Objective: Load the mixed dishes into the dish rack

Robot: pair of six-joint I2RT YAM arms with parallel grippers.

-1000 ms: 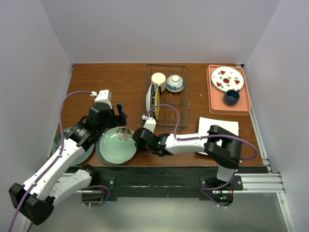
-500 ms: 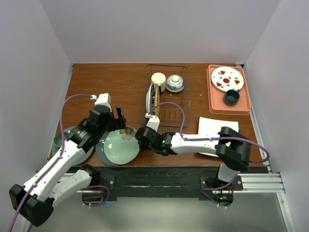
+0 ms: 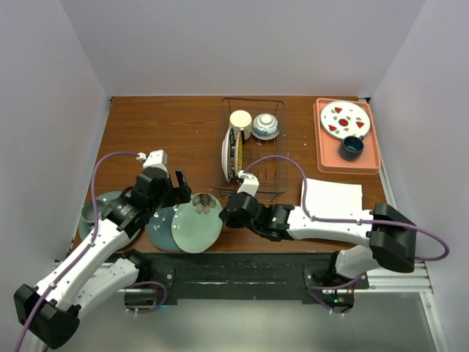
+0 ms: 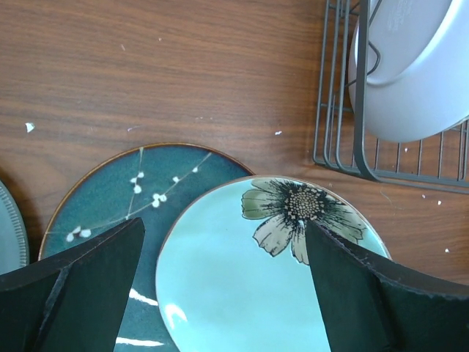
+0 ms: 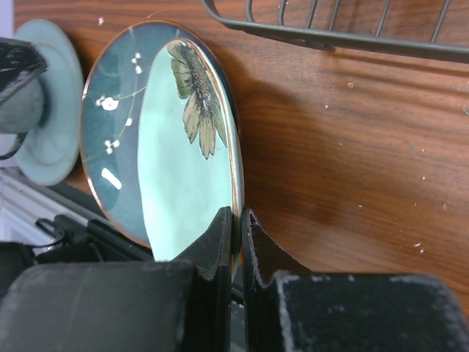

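My right gripper (image 3: 224,213) is shut on the right rim of the pale green flower plate (image 3: 196,226), which is tilted up on edge over the teal-blue plate (image 3: 157,227). In the right wrist view the right gripper (image 5: 238,220) pinches the green plate's (image 5: 183,161) rim. My left gripper (image 3: 183,193) hangs open just above both plates; in its own view the left gripper (image 4: 223,293) straddles the flower plate (image 4: 234,271). The dish rack (image 3: 270,158) holds a cream mug (image 3: 240,119), a patterned bowl (image 3: 266,126) and an upright white plate (image 3: 231,150). A folded white cloth lies at the right.
A grey-green plate with a small cup (image 3: 91,215) lies at the far left. A pink tray (image 3: 370,163) at the back right carries a red-marked plate (image 3: 344,119) and a dark blue cup (image 3: 352,147). The table's front edge runs just below the plates.
The right gripper has drawn the green plate to the right and tipped it up off the teal-blue plate. The left gripper came down slightly, still open.
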